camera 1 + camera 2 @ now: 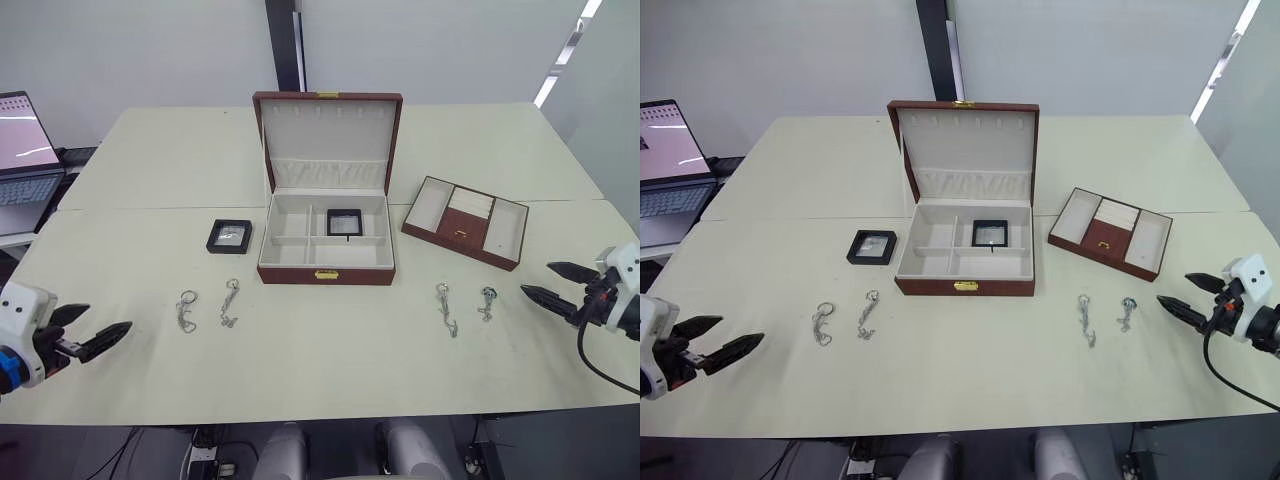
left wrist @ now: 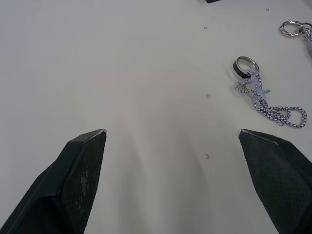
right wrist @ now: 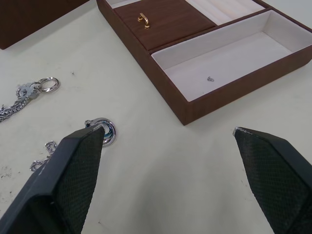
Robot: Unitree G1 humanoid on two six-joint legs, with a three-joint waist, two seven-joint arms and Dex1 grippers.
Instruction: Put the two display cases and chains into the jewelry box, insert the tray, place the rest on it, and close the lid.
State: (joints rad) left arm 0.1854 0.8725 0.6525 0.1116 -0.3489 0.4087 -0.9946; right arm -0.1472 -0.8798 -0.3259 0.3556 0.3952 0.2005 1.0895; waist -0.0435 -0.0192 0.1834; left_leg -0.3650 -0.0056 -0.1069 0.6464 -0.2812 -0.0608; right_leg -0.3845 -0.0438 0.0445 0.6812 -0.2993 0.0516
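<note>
Head view: jewelry box [image 1: 326,262] sits mid-table [image 1: 300,350], long axis across my front, gold clasp facing me, lid [image 1: 328,140] hinged up at the far side with cream lining toward me. One display case [image 1: 343,222] is already in the box's far right compartment; the other display case [image 1: 229,236] lies flat on the table just left of the box. Tray [image 1: 466,220] is on the table right of the box, long axis skewed, near end swung to my right. Four chains lie in front of the box: two on the left [image 1: 187,310] [image 1: 230,303], two on the right [image 1: 446,308] [image 1: 487,302], each running roughly toward/away from me with the ring at the far end. My left gripper [image 1: 92,333] hangs low at the near left edge, spread wide, holding nothing; my right gripper [image 1: 551,282] is at the near right, also spread, empty, tips pointing in toward the table centre. Laptop [image 1: 25,150] is off the far left edge. Left wrist view adds detail: dark-lined ring on the nearest left chain, links bunched up. Right wrist view gives the tray's gold handle [image 3: 143,20], a small speck in its cream end section, and the right chain's ring partly behind one finger [image 3: 68,180]. No readable writing or brand anywhere.
</note>
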